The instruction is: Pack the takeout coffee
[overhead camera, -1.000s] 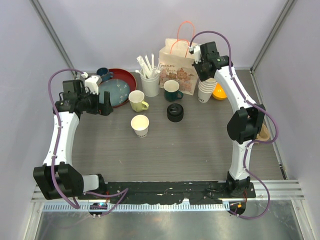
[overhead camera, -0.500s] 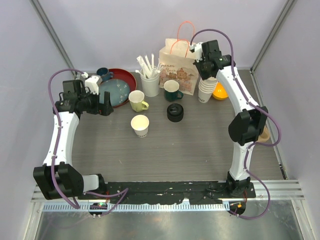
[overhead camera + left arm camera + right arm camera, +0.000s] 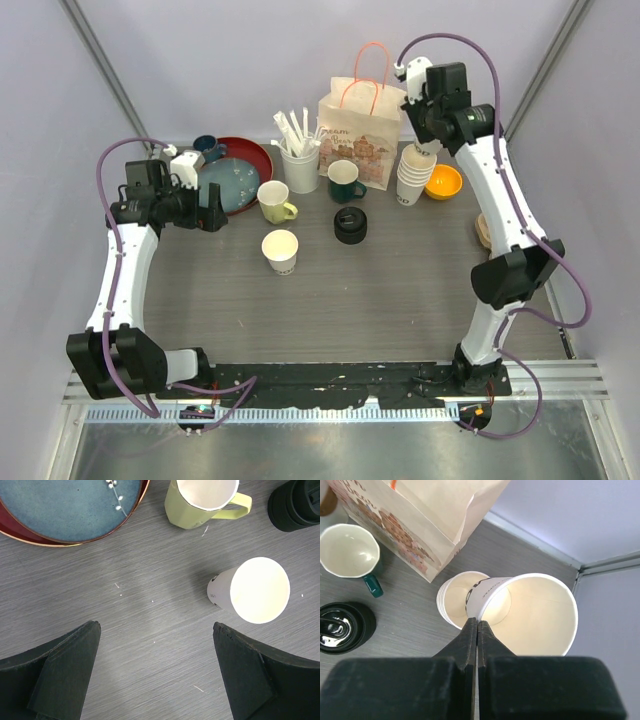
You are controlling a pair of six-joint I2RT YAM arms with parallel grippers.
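– How are the right gripper's (image 3: 477, 622) jaws set?
– Pinched on a lidless paper cup's (image 3: 535, 615) wall; mouth turned toward the wrist camera, axis tilted, the stack (image 3: 455, 597) at 9 o'clock.
– The left gripper (image 3: 155, 625)?
– Spread; a second cup (image 3: 255, 590) is stood upright at 2 o'clock.

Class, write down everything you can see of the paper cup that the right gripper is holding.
The paper cup is cream-white, lidless and empty, with a rolled rim and some black print on its outer wall. It looks like thin coated paper. The right gripper is shut on its rim, and nothing else visibly holds it. The cup hangs tilted, mouth toward the wrist camera, over the stack of cups. Whether its base touches that stack cannot be told.
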